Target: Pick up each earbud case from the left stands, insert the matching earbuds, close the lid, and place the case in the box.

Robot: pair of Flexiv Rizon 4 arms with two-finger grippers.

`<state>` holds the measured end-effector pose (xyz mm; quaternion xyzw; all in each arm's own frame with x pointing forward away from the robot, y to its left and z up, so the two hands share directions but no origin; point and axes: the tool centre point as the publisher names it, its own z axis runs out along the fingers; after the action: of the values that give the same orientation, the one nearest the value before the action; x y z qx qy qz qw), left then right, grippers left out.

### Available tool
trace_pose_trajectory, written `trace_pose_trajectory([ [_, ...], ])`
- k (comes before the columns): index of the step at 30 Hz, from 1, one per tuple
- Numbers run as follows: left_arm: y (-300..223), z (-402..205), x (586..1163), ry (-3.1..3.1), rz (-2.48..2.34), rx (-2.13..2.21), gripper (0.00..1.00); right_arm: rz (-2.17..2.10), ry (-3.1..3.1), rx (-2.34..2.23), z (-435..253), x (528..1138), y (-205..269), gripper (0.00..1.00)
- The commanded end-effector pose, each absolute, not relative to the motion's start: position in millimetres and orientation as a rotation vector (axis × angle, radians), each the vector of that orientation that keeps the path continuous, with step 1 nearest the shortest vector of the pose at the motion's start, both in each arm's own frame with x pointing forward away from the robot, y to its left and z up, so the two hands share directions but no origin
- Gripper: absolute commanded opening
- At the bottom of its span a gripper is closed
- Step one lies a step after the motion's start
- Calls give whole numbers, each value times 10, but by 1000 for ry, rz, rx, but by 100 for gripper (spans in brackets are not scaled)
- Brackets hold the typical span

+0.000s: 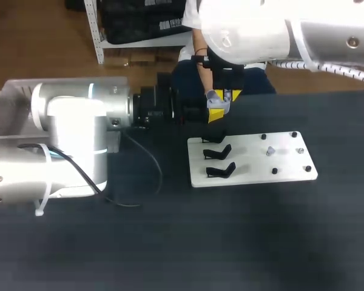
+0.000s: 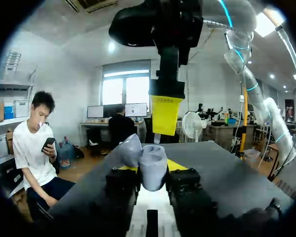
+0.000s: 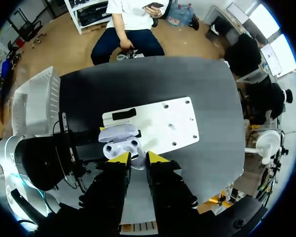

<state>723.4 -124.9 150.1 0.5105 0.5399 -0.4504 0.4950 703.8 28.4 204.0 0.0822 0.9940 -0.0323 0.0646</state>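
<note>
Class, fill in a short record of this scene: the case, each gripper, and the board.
Earbud case: lid open, pale lilac
Left gripper: shut on the earbud case
Right gripper: poised just above the open case
White board: on the table, carries black stands

Look at the earbud case (image 2: 153, 170), just beyond the white board (image 1: 249, 165): smooth, satin plastic. The board itself, flat matt plastic; black stands (image 1: 220, 170) on it, matt too. And the table (image 1: 230, 242) under it, dark and dull.
</note>
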Motion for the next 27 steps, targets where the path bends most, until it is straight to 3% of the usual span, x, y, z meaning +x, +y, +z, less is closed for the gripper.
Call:
trace_pose_trajectory([
  [1, -1246, 1483, 7222, 1301, -1087, 1230, 0, -104, 3003, 251, 2040, 7050, 300, 0],
  [27, -1246, 1483, 7222, 1301, -1087, 1230, 0, -104, 2995, 252, 2035, 7088, 342, 0],
])
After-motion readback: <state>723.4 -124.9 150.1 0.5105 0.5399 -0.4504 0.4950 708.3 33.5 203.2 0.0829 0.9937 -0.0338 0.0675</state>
